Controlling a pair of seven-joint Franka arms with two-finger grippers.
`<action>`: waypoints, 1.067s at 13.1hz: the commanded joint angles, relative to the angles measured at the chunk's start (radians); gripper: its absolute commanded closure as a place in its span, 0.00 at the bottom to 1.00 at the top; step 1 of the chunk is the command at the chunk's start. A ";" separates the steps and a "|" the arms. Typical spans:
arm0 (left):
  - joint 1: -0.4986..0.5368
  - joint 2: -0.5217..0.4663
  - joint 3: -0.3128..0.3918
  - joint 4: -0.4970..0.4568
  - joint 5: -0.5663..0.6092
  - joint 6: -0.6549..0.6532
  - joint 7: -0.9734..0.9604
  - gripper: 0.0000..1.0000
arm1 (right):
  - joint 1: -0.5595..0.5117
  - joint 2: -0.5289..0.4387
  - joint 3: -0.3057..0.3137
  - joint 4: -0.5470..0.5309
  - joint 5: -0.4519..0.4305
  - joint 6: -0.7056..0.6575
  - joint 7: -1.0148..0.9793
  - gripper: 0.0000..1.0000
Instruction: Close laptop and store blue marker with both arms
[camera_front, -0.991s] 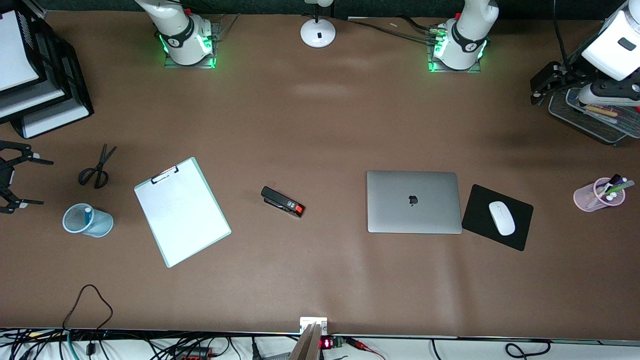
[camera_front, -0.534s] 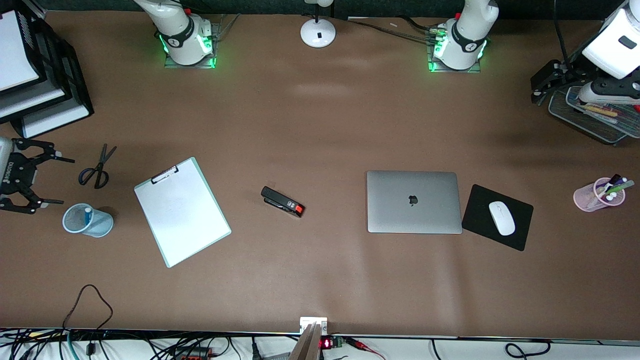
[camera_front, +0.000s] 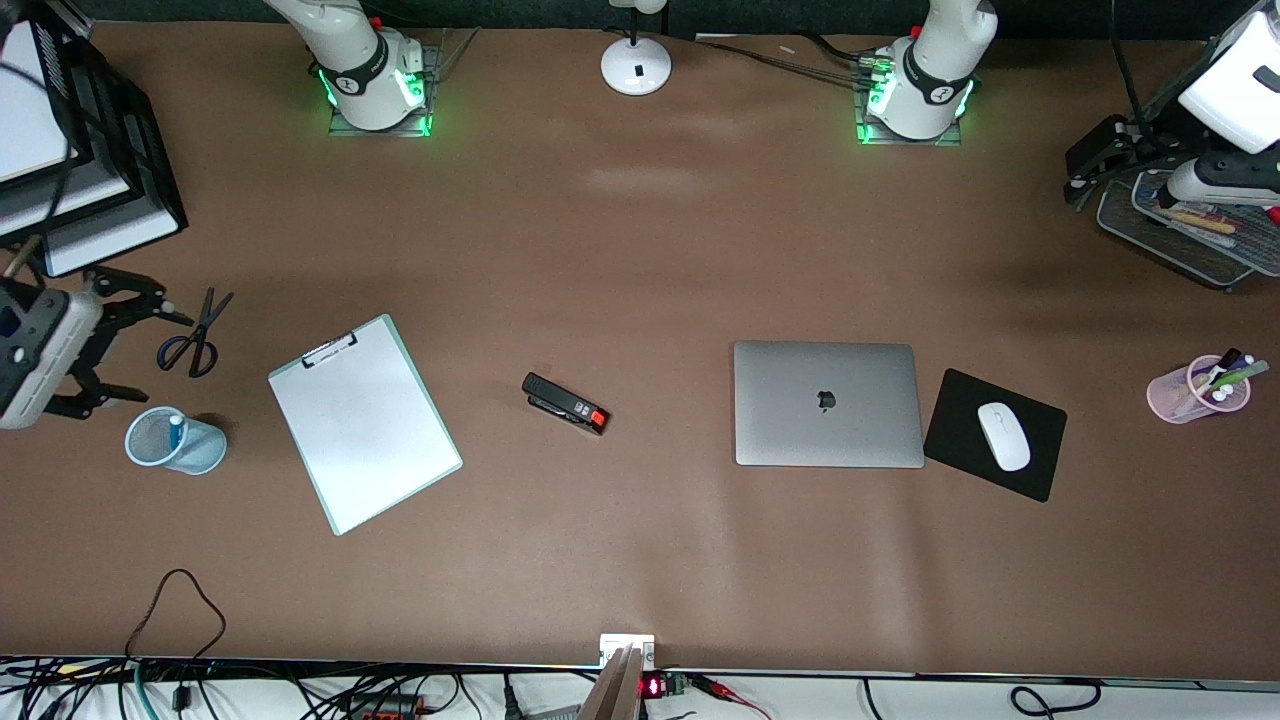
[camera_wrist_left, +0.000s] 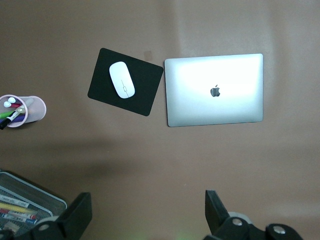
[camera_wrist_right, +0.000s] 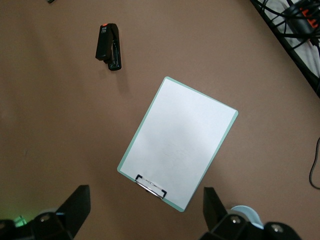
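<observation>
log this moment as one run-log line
laptop: lid shut, beside mouse pad | blue marker: in blue mesh cup | right tool: open, empty, above cup | left tool: open, empty, over mesh tray

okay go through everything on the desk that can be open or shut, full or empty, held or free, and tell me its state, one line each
laptop: lid shut, flat on the table.
blue marker: standing in the blue mesh cup.
scissors: blades slightly apart, lying free.
stapler: down, untouched.
clipboard: clip down on a blank sheet.
pink cup: holds several pens.
right tool: open, empty.
left tool: open, empty.
</observation>
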 joint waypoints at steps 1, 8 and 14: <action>0.007 -0.009 0.002 0.006 -0.020 -0.013 0.029 0.00 | 0.022 -0.127 -0.003 -0.172 -0.031 0.045 0.241 0.00; 0.012 -0.010 0.002 0.004 -0.022 -0.013 0.031 0.00 | 0.026 -0.196 -0.004 -0.240 -0.208 -0.033 0.834 0.00; 0.012 -0.015 0.002 0.003 -0.023 -0.015 0.031 0.00 | -0.057 -0.265 -0.003 -0.256 -0.286 -0.047 0.947 0.00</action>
